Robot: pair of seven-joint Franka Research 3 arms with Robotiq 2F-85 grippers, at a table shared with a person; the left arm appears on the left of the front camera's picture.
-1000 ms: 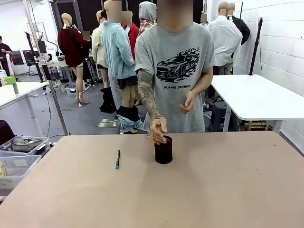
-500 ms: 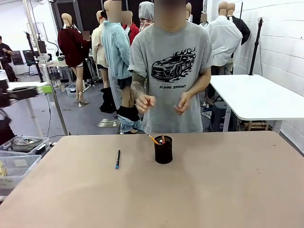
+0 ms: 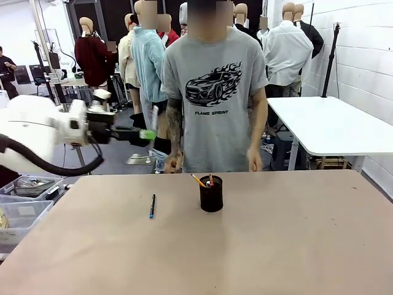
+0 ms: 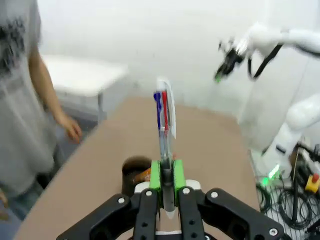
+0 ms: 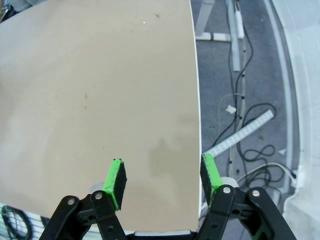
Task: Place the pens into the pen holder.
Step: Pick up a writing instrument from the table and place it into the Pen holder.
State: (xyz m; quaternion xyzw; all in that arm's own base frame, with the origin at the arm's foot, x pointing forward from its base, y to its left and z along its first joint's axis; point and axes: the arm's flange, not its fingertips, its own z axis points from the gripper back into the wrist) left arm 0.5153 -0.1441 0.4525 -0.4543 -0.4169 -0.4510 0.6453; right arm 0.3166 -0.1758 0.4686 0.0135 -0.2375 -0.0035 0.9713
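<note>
Across the front view, a tan table (image 3: 295, 246), with a person (image 3: 212, 92) upright at its far edge, both hands low by the rim and holding nothing. From picture left, the left arm (image 3: 37, 132) level and well above the top, with the left gripper (image 3: 147, 134) aimed toward the middle.

Across its own fingers, the left gripper (image 4: 166, 175) clamped tight on a clear multi-colour pen (image 4: 164, 115). Long axis upright, with the pen holder (image 4: 136, 172) below and a little to the pen's left, mouth up. By that layout, probably calls for keeping the pen point-down and carrying it over the cup before any release.

Over the table's edge, the right gripper (image 5: 162, 172), spread wide with nothing between the pads and well apart from the cup. Left one plainly the nearer.

Near the table's middle, the pen holder (image 3: 211, 193) upright just in front of the person, with an orange pencil (image 3: 198, 180) leaning out of it to picture left.

Flat on the table left of the cup and apart from it, the black pen with blue tip (image 3: 151, 206), long axis near-to-far, not yet collected.
</note>
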